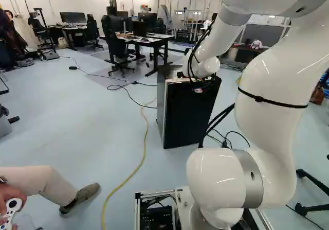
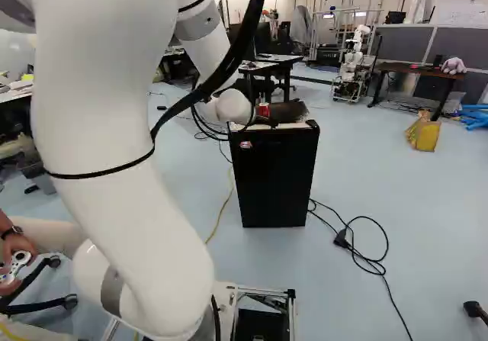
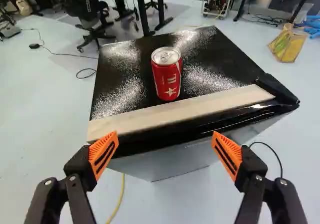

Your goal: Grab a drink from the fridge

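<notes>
And one red, silver-topped metal can [image 3: 166,76] is standing on one boxy black fridge [image 2: 276,177], just behind one pale wooden strip [image 3: 187,111] along its front edge; one black, orange-padded gripper [image 3: 165,134] is hanging wide open!

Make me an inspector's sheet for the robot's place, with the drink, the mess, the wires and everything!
Surface: black fridge top, shiny, pale strip along its near edge.
Job's things: red can, upright on the fridge top, behind the strip.
Clutter: yellow bag on the floor, away from the fridge.
Hand: open, holding nothing, can ahead.
Cables: black cable and yellow cord on the floor.
Surroundings: desks, chairs, another robot.
</notes>
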Available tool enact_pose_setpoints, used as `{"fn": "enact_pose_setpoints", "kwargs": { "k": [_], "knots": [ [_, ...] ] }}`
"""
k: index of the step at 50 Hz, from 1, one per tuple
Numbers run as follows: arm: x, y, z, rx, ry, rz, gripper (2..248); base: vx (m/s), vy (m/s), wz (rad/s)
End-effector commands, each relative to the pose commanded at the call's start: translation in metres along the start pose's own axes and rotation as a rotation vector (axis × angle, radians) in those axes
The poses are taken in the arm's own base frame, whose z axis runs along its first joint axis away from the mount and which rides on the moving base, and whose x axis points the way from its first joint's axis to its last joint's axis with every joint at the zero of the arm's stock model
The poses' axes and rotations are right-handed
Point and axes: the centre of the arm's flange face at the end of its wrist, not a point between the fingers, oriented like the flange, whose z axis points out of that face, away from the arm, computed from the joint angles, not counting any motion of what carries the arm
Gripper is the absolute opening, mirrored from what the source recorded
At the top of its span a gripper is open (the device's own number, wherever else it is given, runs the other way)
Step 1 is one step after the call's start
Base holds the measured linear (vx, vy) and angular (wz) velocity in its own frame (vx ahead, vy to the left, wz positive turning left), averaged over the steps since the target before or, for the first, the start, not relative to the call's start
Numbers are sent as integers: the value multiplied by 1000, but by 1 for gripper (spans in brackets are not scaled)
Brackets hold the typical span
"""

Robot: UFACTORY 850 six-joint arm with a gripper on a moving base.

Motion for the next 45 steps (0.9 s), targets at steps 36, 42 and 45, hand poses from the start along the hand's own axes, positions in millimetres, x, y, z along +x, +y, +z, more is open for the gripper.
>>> {"fn": "enact_pose_setpoints", "kwargs": {
  "k": [36, 42, 45],
  "knots": [
    [-5, -2, 24, 48, 214, 7, 247, 0, 0, 0],
    [-7, -2, 27, 54, 241, 8, 247, 0, 0, 0],
    [-8, -2, 29, 58, 254, 9, 247, 0, 0, 0]
  ]
}}
